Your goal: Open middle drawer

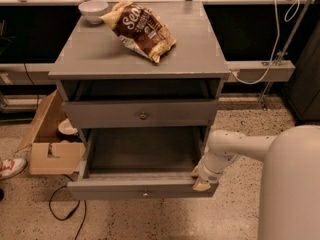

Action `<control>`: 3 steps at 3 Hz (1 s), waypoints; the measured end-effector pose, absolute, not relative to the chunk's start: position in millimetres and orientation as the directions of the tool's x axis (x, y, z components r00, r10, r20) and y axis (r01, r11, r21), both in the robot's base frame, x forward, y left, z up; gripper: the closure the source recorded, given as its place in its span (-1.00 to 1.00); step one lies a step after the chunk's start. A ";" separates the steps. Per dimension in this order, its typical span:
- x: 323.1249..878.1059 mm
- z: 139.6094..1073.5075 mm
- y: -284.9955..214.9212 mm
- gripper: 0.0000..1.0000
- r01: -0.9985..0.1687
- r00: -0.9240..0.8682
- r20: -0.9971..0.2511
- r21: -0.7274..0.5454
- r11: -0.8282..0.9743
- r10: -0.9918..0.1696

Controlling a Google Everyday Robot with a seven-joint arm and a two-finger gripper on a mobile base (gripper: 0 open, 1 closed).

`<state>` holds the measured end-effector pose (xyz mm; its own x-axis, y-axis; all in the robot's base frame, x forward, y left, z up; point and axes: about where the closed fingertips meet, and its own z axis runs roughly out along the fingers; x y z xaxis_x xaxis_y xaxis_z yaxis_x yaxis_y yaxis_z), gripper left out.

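Observation:
The middle drawer (pixel 142 188) of the gray cabinet stands pulled far out, its empty inside showing and its small round knob (pixel 145 194) at the centre of the front. My gripper (pixel 201 179) is low at the right end of that drawer's front, touching or just beside its top right corner, at the end of my white arm (pixel 235 146) reaching in from the right. The drawer above (pixel 142 114) has its own knob and a dark gap over it. Whatever lies below the open drawer is hidden.
A brown snack bag (pixel 140 29) and a white bowl (pixel 93 9) sit on the cabinet top (pixel 200 54). An open cardboard box (pixel 50 144) stands on the floor at the left, with a black cable (pixel 65 204) and a shoe (pixel 11 166) nearby. My white body (pixel 292 184) fills the lower right.

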<state>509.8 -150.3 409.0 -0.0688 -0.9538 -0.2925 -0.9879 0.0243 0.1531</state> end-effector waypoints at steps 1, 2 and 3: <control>512.7 409.6 -149.7 0.16 -0.988 -0.069 -0.293 0.153 0.024 -0.954; 515.3 410.1 -149.6 -0.31 -0.988 -0.069 -0.293 0.153 0.024 -0.954; 515.0 409.1 -149.6 -0.77 -0.987 -0.070 -0.294 0.159 0.023 -0.953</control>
<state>515.0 -149.6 409.1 -0.0700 -0.9531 -0.2944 -0.9871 0.0235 0.1586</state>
